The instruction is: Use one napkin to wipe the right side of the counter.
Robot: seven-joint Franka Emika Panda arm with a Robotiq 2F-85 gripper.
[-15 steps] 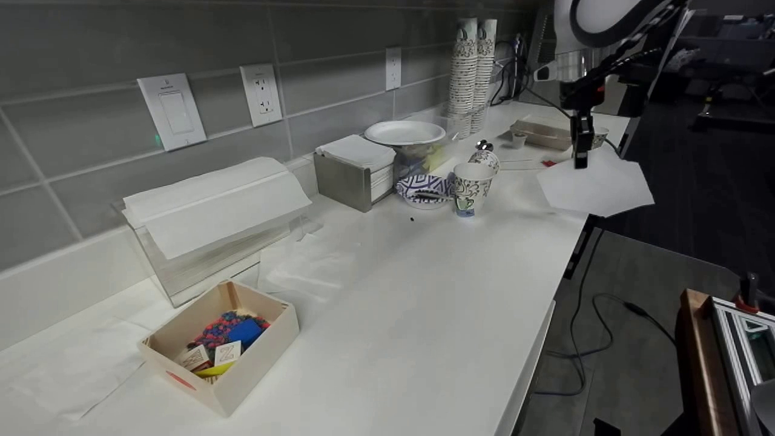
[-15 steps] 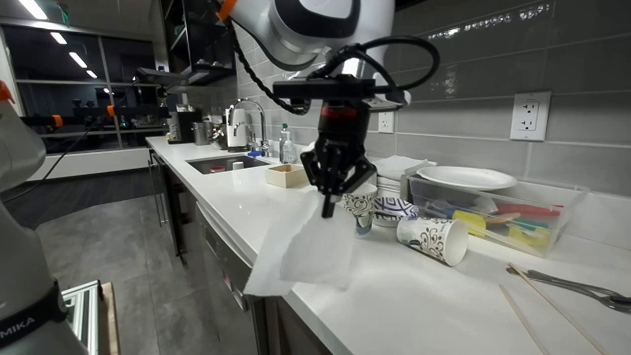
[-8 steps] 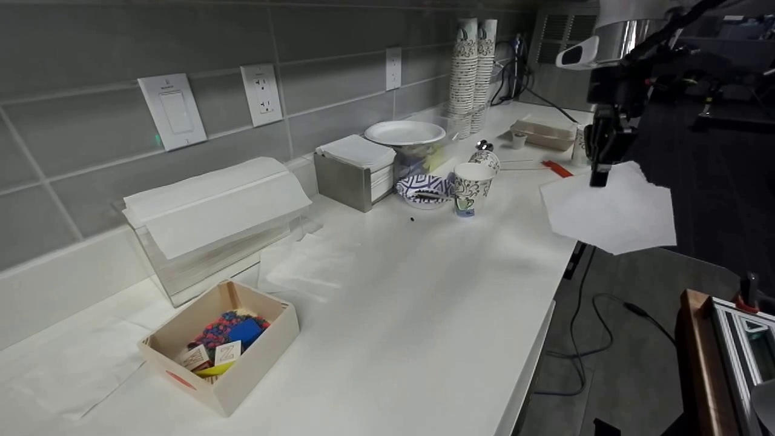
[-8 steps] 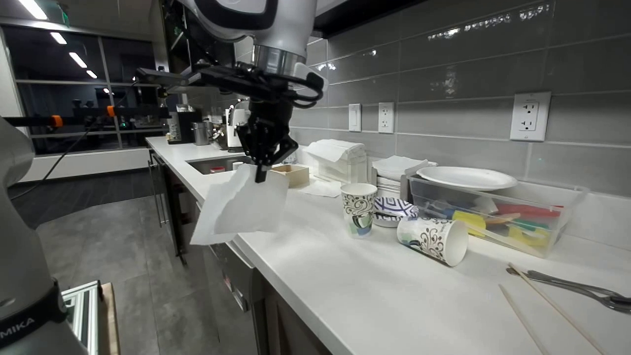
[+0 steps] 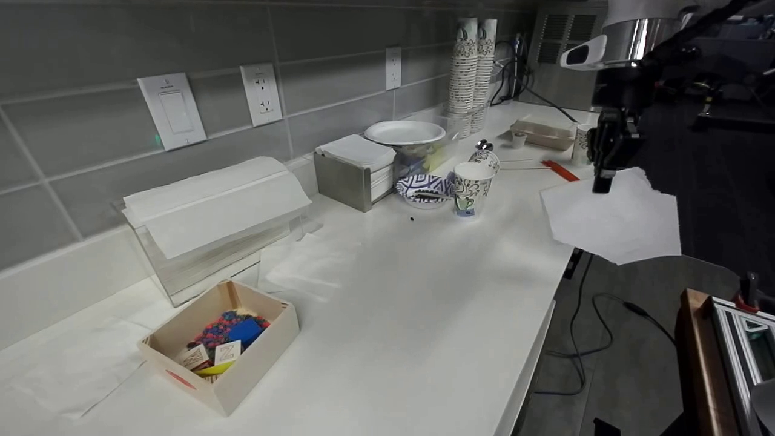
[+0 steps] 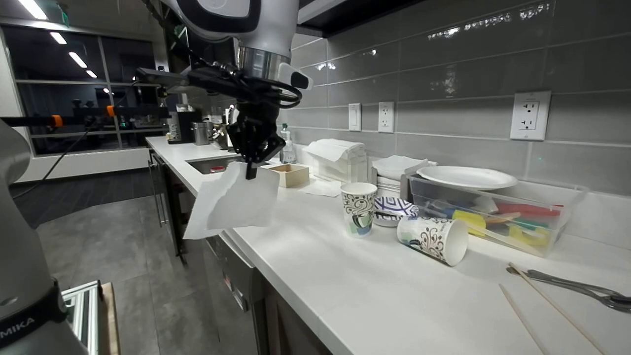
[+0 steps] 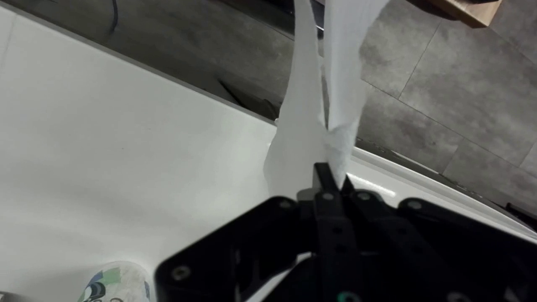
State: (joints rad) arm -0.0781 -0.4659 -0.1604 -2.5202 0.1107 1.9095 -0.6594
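Note:
My gripper [image 5: 601, 186] is shut on one edge of a white napkin [image 5: 614, 218], which hangs from the fingertips over the front edge of the white counter [image 5: 387, 339]. In an exterior view the gripper [image 6: 251, 173] and the hanging napkin [image 6: 241, 202] are above the counter's front edge [image 6: 305, 301], on the sink side of the standing cup. In the wrist view the jaws of the gripper [image 7: 335, 178] are closed together on the napkin [image 7: 293, 138], which is folded and partly over the floor. The counter [image 7: 126, 138] lies below. Whether the napkin touches the counter is unclear.
A patterned paper cup [image 6: 359, 209] stands beside a lying cup [image 6: 434, 239] and a patterned bowl [image 6: 394, 209]. A clear bin [image 6: 493, 222], chopsticks [image 6: 522, 320] and tongs [image 6: 572, 283] are nearby. A wooden box [image 5: 266, 357], towel dispenser [image 5: 212, 212] and napkin holder [image 5: 342, 181] line the wall side.
The gripper has moved along the front edge toward the sink with the napkin hanging from it, only slightly in the last half second. The standing cup is now unobstructed and more of a red item shows.

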